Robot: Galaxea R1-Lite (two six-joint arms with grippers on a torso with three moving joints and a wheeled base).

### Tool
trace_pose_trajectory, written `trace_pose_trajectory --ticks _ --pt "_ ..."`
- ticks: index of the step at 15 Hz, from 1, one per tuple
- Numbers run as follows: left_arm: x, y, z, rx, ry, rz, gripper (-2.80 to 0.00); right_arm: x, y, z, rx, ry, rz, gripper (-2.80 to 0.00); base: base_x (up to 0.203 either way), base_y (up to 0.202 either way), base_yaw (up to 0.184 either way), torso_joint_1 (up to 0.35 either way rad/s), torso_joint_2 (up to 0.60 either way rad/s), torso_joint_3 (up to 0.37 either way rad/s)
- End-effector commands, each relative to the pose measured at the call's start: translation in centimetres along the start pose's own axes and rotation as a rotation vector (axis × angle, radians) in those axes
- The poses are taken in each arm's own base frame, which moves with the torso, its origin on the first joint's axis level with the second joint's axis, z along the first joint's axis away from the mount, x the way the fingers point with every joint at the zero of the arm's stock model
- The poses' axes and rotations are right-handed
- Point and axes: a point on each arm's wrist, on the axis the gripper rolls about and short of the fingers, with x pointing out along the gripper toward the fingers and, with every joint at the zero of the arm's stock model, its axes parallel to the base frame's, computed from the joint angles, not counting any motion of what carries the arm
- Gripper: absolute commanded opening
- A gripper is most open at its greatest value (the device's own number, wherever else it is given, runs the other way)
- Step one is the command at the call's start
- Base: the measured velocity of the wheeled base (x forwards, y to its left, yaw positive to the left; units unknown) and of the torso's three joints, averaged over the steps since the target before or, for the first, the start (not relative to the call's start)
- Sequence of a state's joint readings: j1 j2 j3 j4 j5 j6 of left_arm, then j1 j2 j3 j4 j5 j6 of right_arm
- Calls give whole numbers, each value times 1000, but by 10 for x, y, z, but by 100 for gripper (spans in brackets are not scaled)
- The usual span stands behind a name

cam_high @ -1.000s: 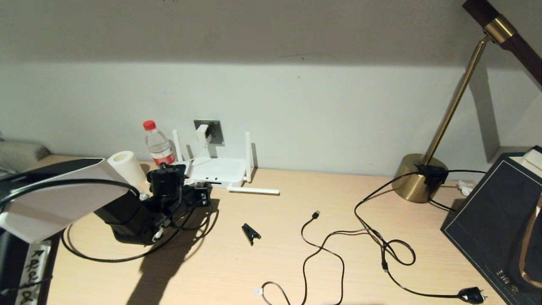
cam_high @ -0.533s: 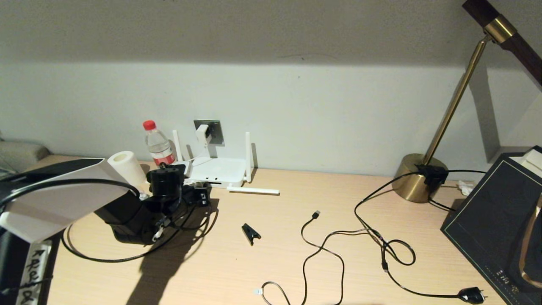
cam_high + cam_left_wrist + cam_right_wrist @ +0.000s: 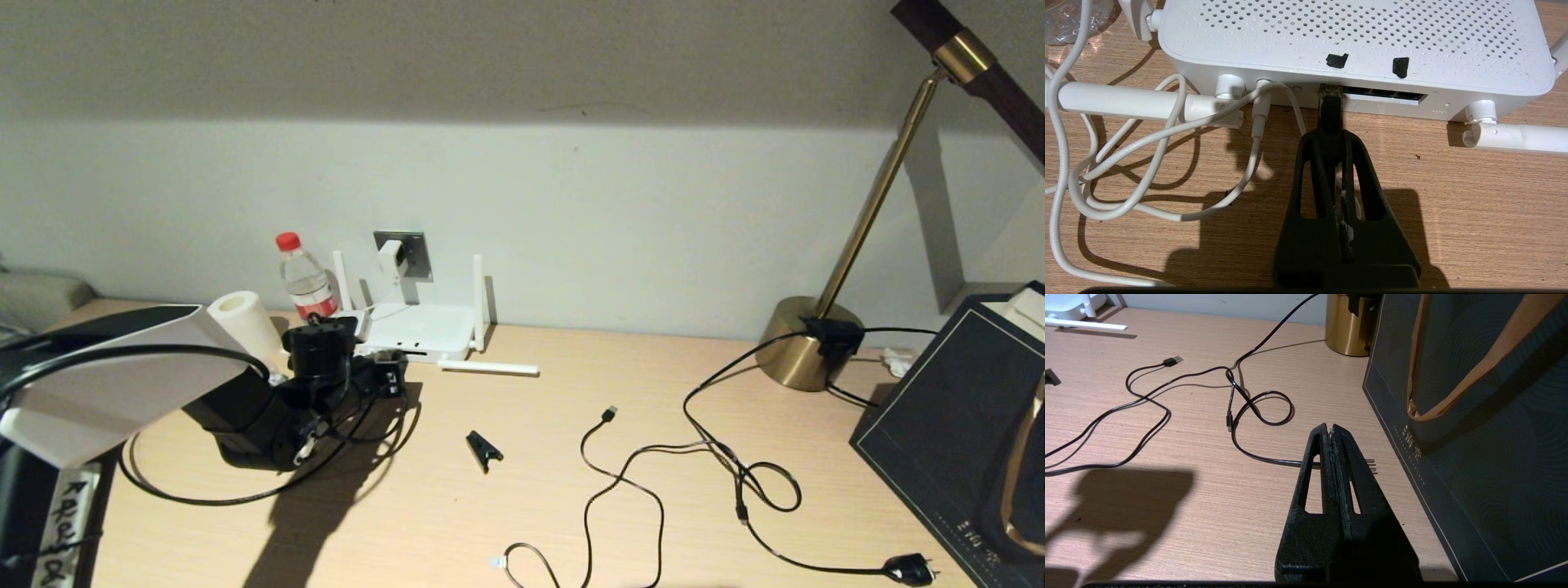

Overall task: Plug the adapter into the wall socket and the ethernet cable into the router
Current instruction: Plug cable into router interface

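Left wrist view: black ethernet cable [image 3: 1329,116], clear connector entering white router [image 3: 1355,41].

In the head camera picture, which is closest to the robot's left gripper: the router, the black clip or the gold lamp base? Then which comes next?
From the left gripper:
1. router, right against it, by the wall.
2. black clip, mid-desk, toward the right.
3. gold lamp base, far right.

The white router [image 3: 419,331] lies flat against the wall, two antennas upright, one lying on the desk. Just above it, the small white adapter [image 3: 390,258] sits in the dark grey wall socket [image 3: 415,249]. The black ethernet cable [image 3: 1329,116] meets the router's port row, its clear connector at the leftmost port.
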State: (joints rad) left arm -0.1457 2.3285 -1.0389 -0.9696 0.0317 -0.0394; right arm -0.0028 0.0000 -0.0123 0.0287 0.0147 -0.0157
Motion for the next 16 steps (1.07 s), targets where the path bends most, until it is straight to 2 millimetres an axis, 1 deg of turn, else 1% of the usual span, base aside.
trace_pose_trajectory --ticks 1,16 --pt "1 0 0 -1 -5 0 -280 0 0 0 -1 1 1 -280 0 0 0 0 0 0" --pt "5 -1 0 0 -5 -1 -280 0 0 0 0 0 0 -280 0 0 0 0 0 0"
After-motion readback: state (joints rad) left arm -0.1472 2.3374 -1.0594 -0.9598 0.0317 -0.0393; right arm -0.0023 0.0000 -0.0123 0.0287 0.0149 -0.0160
